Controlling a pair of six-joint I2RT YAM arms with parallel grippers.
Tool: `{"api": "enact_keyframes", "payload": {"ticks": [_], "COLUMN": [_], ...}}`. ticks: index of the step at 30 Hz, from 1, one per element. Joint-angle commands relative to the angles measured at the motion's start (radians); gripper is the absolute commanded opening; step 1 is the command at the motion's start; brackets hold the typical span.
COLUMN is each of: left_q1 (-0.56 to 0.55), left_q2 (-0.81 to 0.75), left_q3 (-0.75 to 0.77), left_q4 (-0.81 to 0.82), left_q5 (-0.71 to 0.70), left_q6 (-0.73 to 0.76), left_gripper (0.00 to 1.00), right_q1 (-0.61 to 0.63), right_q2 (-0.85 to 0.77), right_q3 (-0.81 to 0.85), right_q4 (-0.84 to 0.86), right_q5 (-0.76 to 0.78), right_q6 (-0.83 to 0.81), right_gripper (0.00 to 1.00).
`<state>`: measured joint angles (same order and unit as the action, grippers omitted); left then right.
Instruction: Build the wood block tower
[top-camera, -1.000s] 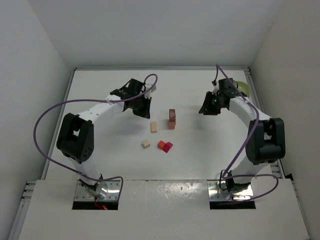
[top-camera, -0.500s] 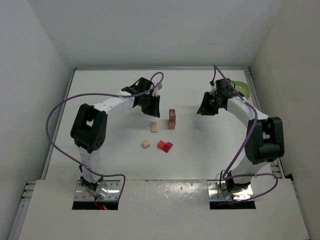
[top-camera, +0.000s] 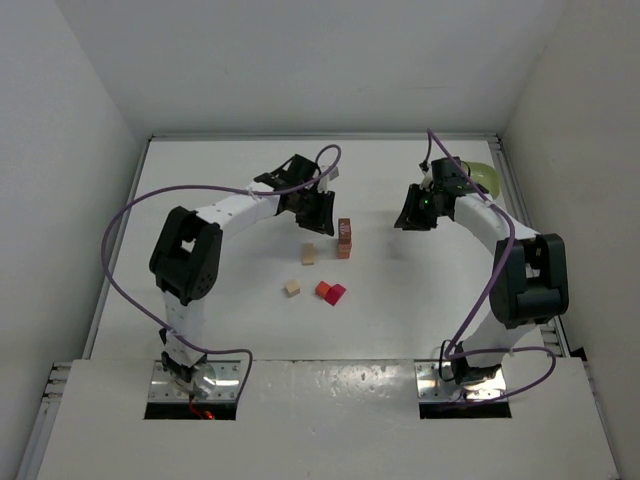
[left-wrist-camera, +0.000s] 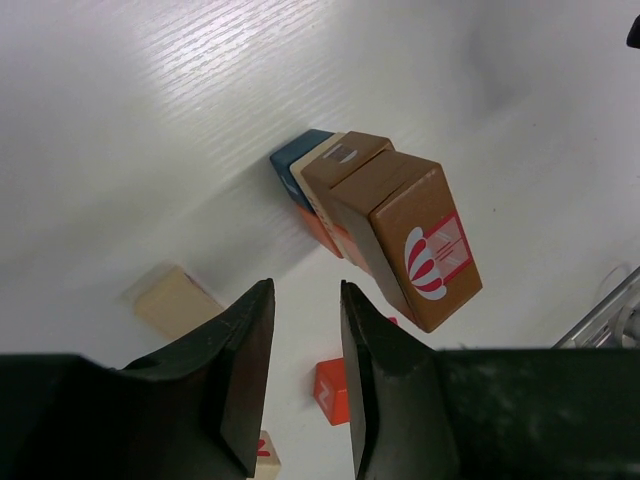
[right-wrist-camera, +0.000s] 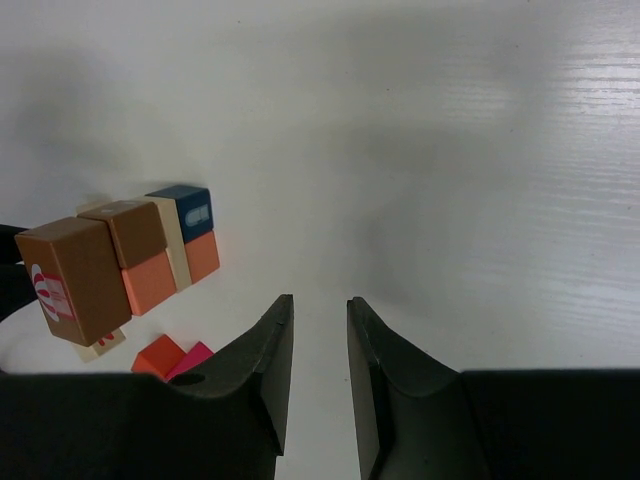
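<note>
On the white bench, beside the narrow brown-topped wooden block tower, my left claw hangs slightly spread. My right claw is likewise spread.

Tower: matt wooden blocks with smooth faces, brown stain, flat orange and navy paint. Top block carries a printed red-and-white balloon.
Loose pale block: bare unpainted wood.
Table: white, fine linear grain, soft sheen.
Left gripper: fingers matt black plastic, faintly textured.
Mounting plate: bare metal, dull shine.
</note>
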<state>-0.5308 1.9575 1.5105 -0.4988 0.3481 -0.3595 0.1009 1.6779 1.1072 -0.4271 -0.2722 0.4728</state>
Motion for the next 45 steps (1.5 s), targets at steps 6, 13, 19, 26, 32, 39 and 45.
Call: {"api": "enact_keyframes", "payload": {"ticks": [6,13,19,26,32,39,45], "left_q1": [-0.017,-0.017,-0.017,-0.017,-0.017,-0.026,-0.026], "left_q2": [0.015,0.015,0.024,0.024,0.024,0.024,0.012], "left_q3": [0.042,0.051,0.051,0.051,0.051,0.06,0.06], "left_q4": [0.017,0.017,0.017,0.017,0.017,0.017,-0.004], "left_q5": [0.025,0.034,0.043,0.043,0.043,0.043,-0.013], "left_q6": [0.011,0.011,0.021,0.021,0.03,0.03,0.021], "left_gripper": [0.41,0.44,0.49,0.5,0.53,0.55,0.54], "right_q1": [0.003,0.002,0.0,0.002,0.002,0.002,0.002], "right_q2": [-0.014,-0.012,-0.014,-0.011,-0.009,-0.009,-0.01], "right_q3": [0.023,0.036,0.031,0.034,0.036,0.04,0.037], "right_q4": [0.014,0.011,0.014,0.016,0.014,0.014,0.016], "right_q5": [0.007,0.007,0.007,0.007,0.008,0.007,0.007], "right_q6": [-0.01,-0.014,-0.02,-0.022,-0.026,-0.028,-0.026], "right_gripper": [0.28,0.28,0.28,0.28,0.28,0.28,0.28]}}
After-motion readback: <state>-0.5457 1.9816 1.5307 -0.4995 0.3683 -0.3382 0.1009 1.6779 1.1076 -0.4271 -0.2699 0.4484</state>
